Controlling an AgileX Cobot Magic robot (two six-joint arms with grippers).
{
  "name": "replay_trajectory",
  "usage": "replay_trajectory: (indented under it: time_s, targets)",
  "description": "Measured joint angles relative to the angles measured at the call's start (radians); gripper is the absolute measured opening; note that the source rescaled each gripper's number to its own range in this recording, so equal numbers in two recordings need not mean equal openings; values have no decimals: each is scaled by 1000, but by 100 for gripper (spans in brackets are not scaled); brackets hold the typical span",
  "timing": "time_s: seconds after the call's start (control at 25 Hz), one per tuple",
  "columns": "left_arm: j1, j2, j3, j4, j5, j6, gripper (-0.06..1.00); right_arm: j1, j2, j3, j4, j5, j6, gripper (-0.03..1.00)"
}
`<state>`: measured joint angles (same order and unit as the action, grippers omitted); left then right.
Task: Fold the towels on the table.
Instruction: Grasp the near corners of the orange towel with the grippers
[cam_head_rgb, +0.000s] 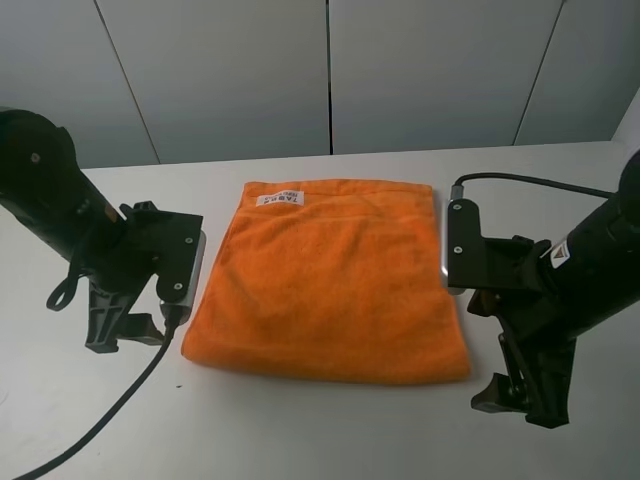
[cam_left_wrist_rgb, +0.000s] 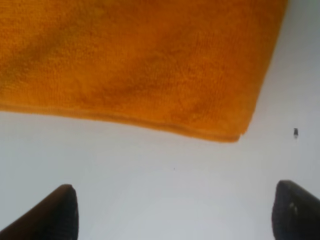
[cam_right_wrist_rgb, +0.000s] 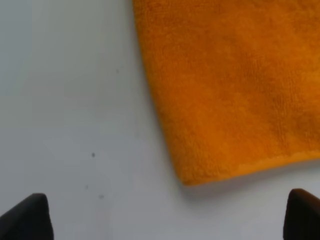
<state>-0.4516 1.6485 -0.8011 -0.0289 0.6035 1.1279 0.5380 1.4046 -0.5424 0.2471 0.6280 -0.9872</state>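
Note:
The orange towel (cam_head_rgb: 330, 280) lies flat in the middle of the white table (cam_head_rgb: 320, 440), with its white label (cam_head_rgb: 280, 199) at the far edge. My left gripper (cam_head_rgb: 125, 338) is open and empty, low over the table just outside the towel's near left corner (cam_left_wrist_rgb: 235, 134). Its dark fingertips (cam_left_wrist_rgb: 57, 215) frame bare table in the left wrist view. My right gripper (cam_head_rgb: 520, 402) is open and empty, low over the table just outside the towel's near right corner (cam_right_wrist_rgb: 189, 179). Its fingertips (cam_right_wrist_rgb: 27, 220) show wide apart. Neither gripper touches the towel.
Grey wall panels (cam_head_rgb: 330, 70) stand behind the table. A black cable (cam_head_rgb: 100, 420) trails from the left arm across the near left of the table. Another cable (cam_head_rgb: 530, 182) runs from the right arm's camera. A small dark speck (cam_left_wrist_rgb: 295, 132) lies near the towel's corner.

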Motion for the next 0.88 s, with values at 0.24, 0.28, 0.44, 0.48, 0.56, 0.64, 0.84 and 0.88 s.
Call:
replay_trajectory:
  time_s: [0.24,0.28,0.44,0.48,0.56,0.64,0.84,0.88]
  targets:
    - [0,16,0,36,-4,16,99,27,70,-32,31,-68,-48,100]
    - [0,18,0,29,-4,18,99,35,79,-32,35,-84,-55,100]
    - [-3,20,0,14,-19,23,99,79,107,-40,51,-115,-71,100]
    - [-9,20,0,10,-24,23,99,86,115,-43,51,-115,-73,100]
    - [-30,22,0,6,-30,23,99,91,129,-45,51,-117,-84,100]
    - [-55,27,-1,5,-34,23,99,91,146,-50,51,-117,-91,100]
    - [-84,90,-1,-4,-59,-17,99,94,180,-64,49,-69,-105,100]
    - [-84,102,-1,-4,-72,-38,99,94,184,-71,45,-58,-105,100]
